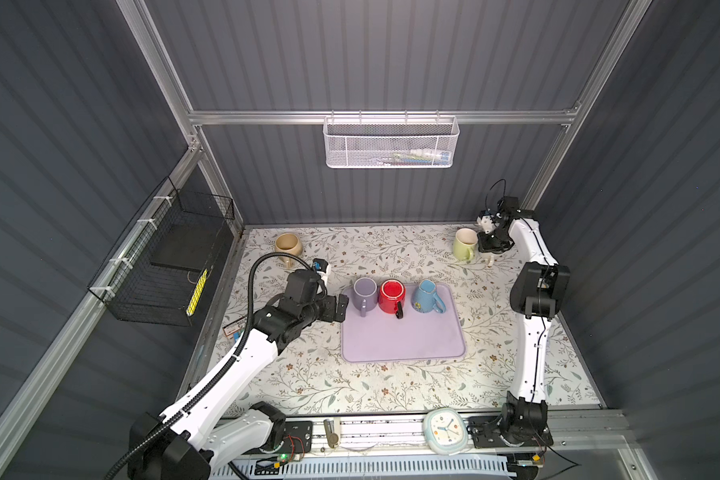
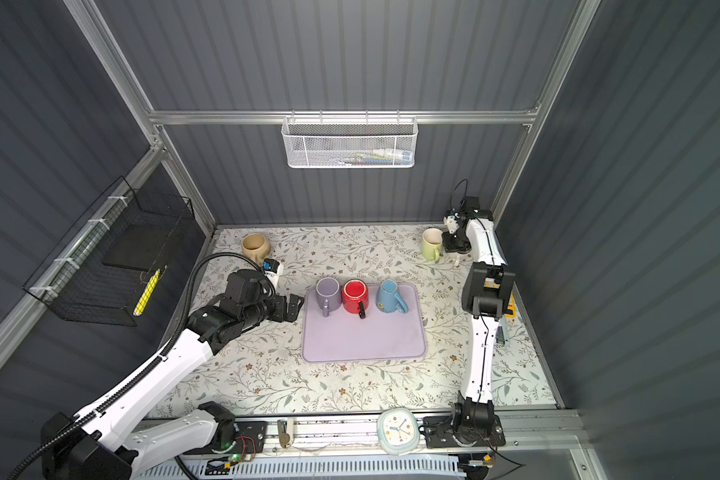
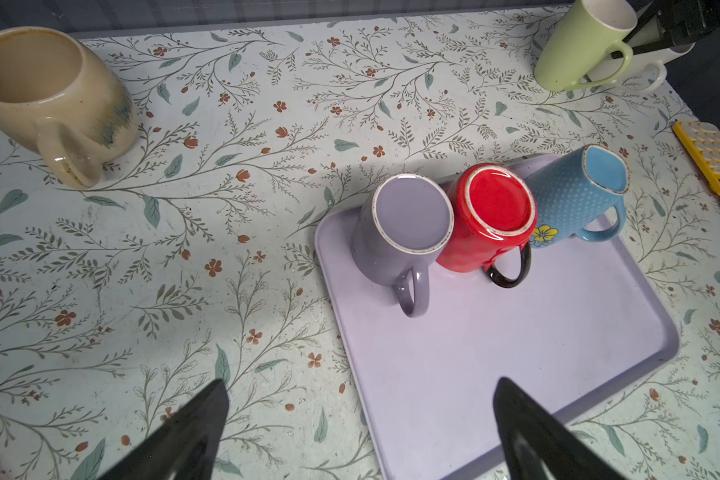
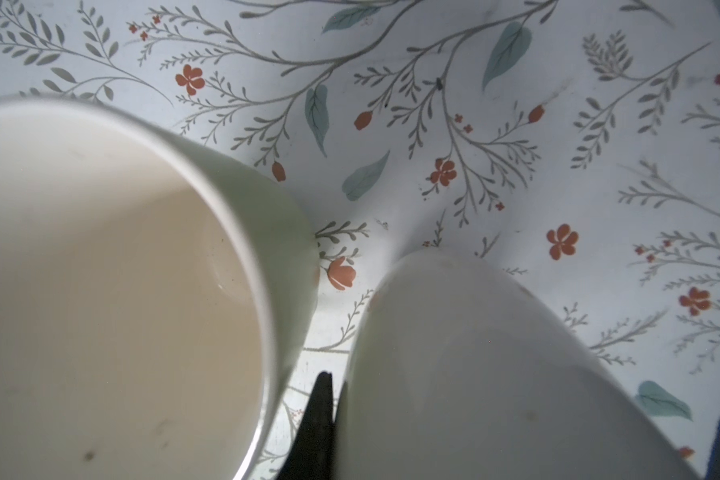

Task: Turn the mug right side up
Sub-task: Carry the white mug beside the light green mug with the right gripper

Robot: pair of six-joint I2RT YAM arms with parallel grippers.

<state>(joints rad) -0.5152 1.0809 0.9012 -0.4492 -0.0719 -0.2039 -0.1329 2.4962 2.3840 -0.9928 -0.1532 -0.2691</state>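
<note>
Now, low over the floral tablecloth [image 1: 350, 249], the left arm reaches forward from its base, and the left gripper [image 1: 342, 308] points at the edge of the lilac tray [image 1: 404, 340]. The right arm stretches to the far corner with its elbow raised, and the right gripper [image 1: 489, 248] points down.

The left fingers [image 3: 200, 428] are spread wide and hold nothing. Just ahead of them the purple mug [image 1: 364, 293] stands base up on the tray. The red mug [image 1: 391, 296] and the blue mug [image 1: 425, 296] stand beyond it, also inverted.

The right fingers [image 4: 321, 415] are pressed together between the upright green mug [image 4: 100, 270] and a white mug [image 4: 495, 374], against the white one's side. Whether they pinch it does not show.

A beige mug [image 1: 287, 245] stands upright well apart from the left fingers, toward the back wall. Dark ribbed walls enclose the bench, and a white mesh basket [image 1: 391, 143] hangs on the back rail.
</note>
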